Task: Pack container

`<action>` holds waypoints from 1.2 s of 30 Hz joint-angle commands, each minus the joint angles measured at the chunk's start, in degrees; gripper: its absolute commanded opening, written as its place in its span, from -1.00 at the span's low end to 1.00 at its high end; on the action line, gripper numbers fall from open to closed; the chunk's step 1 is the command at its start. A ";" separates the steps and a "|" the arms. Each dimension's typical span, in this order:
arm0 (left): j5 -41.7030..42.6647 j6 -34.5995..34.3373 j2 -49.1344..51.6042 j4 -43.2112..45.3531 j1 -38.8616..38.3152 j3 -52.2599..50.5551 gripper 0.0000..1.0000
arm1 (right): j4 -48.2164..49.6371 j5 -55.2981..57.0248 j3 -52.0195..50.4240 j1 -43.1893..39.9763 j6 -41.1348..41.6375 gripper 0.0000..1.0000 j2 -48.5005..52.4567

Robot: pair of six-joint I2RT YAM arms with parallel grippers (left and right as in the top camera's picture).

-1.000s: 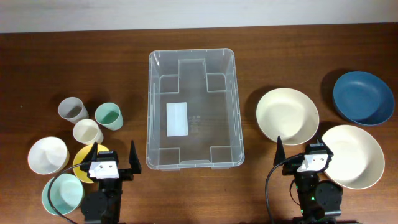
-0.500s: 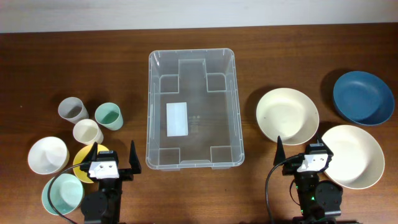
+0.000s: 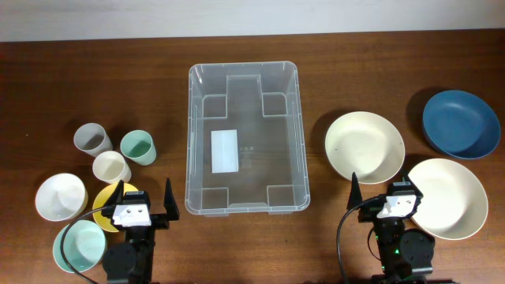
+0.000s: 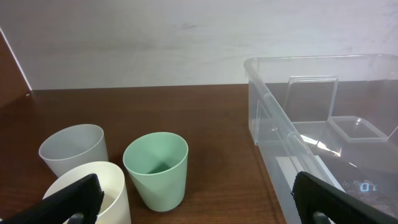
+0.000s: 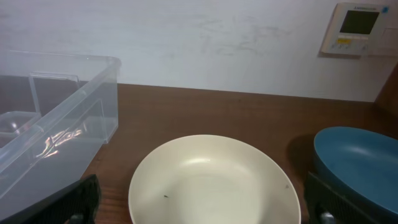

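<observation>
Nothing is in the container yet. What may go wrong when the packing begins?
1. The grey cup, green cup and cream cup stand close together; the left gripper, taking one, may tip a neighbour.
2. The cream plate nearest the container lies flat with a low rim, so the right gripper may lose its hold.
3. The empty container looks light; a bump could shift it.

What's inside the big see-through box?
Nothing is packed in the container yet. Only a white label on its base and moulded ridges show. Its walls are clear, so nothing inside is hidden.
</observation>
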 commanded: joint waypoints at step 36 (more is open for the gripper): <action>-0.76 -0.59 -0.76 0.81 0.11 -0.37 0.99 | -0.44 -0.33 -0.26 0.07 0.61 0.98 -0.37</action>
